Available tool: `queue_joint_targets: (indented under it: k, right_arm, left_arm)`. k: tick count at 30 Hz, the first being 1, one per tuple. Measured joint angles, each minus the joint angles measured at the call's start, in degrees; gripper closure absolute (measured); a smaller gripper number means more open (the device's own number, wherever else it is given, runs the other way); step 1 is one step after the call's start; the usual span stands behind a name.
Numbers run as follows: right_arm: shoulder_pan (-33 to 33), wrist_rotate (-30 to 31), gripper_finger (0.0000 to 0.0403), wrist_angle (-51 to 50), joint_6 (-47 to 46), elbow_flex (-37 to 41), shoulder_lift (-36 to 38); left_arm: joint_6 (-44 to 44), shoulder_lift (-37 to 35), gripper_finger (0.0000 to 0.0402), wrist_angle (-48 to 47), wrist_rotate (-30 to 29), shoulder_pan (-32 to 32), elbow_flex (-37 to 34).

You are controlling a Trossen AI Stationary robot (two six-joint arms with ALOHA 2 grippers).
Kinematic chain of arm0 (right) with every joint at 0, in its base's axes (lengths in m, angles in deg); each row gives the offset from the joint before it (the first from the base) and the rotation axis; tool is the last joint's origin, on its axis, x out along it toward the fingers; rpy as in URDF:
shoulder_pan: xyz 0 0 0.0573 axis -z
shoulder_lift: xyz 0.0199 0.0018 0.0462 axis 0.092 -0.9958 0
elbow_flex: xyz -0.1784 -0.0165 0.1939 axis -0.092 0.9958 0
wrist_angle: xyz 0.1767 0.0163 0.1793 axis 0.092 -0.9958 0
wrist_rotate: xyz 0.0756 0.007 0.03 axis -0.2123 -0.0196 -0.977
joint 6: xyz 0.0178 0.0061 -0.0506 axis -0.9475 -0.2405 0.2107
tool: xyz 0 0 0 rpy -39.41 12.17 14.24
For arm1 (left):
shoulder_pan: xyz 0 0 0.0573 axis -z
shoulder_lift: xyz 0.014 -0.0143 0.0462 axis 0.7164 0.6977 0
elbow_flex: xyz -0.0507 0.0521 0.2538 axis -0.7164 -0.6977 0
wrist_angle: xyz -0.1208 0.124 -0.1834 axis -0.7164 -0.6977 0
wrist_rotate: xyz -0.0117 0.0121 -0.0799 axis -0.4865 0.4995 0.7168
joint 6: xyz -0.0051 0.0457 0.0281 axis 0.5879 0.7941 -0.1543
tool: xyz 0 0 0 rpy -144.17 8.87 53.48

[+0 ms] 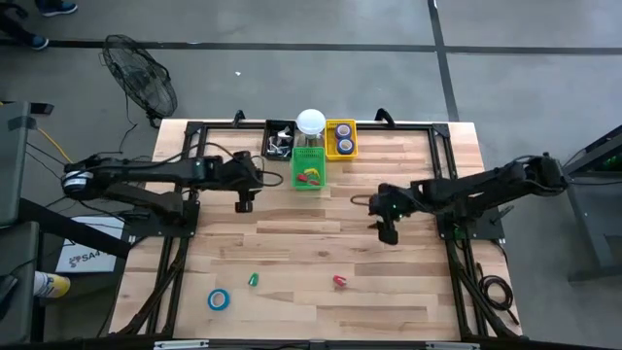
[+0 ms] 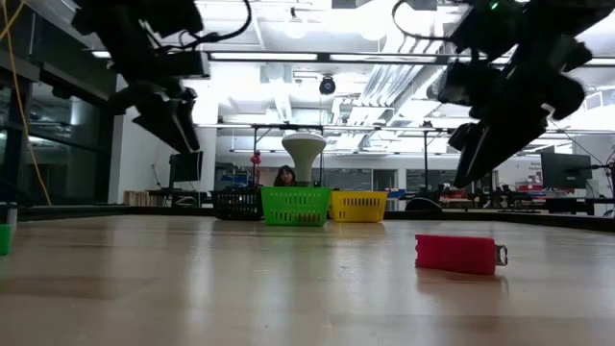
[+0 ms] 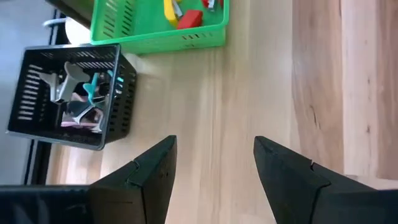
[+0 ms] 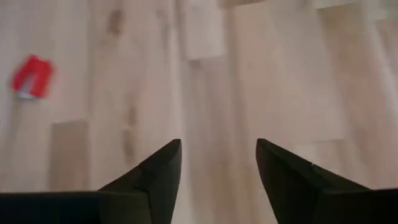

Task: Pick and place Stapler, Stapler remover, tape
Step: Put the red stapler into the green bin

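- A blue tape roll (image 1: 219,299) lies at the high view's lower left, near the table's (image 1: 321,243) front edge; a small green item (image 1: 253,280) sits just beside it, too small to identify.
- A red stapler (image 1: 339,281) lies lower centre, well apart from both arms; in the low view it sits right of centre.
- Two more tape rolls (image 1: 341,142) sit in the yellow basket (image 1: 340,124), top centre.
- The green basket (image 1: 309,167) holds red and yellow items; the black basket's (image 1: 279,139) contents are jumbled.
- Left gripper (image 1: 243,201) hovers beside the green basket, fingers spread, empty.
- Right gripper (image 1: 387,229) hangs over bare wood, fingers spread, empty.
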Motion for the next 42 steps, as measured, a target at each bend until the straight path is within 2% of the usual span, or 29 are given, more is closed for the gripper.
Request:
queue_joint_targets:
  k: [5,11,19,21,27,32,38,42]
  right_arm:
    - [-8.3,4.62,0.0202,4.21,-7.87,-0.02,-0.19]
    - [-19.11,13.8,0.0202,12.03,-14.43,-0.03,-2.6]
    - [-31.02,24.26,0.0201,30.54,-22.03,-0.25,-16.78]
    - [-33.25,26.34,0.0201,32.2,-23.56,-1.91,-20.86]
    - [-37.74,31.19,0.0201,31.23,-26.14,-9.98,-32.17]
    - [-39.7,31.97,0.0201,26.92,-31.03,-17.03,-39.23]
    - [-41.52,37.1,0.0201,16.97,-38.72,-24.6,-43.79]
    - [-41.56,39.9,0.0201,15.25,-42.11,-27.61,-45.95]
  left_arm:
    - [-0.01,-6.07,0.0192,0.91,0.48,0.04,-4.33]
    - [-0.47,-11.51,0.0192,1.44,2.08,0.46,-8.6]
    - [-0.26,-16.23,0.0192,0.25,7.01,0.46,-10.62]
    - [0.47,-17.02,0.0192,-0.46,7.74,0.44,-10.62]
    - [2.47,-18.09,0.0192,-0.84,9.57,0.44,-10.62]
    - [2.61,-18.28,0.0192,-1.79,11.49,0.44,-10.62]
    - [3.99,-18.28,0.0192,-1.88,12.9,0.44,-10.62]
    - [4.49,-18.28,0.0192,-1.84,12.9,0.44,-10.62]
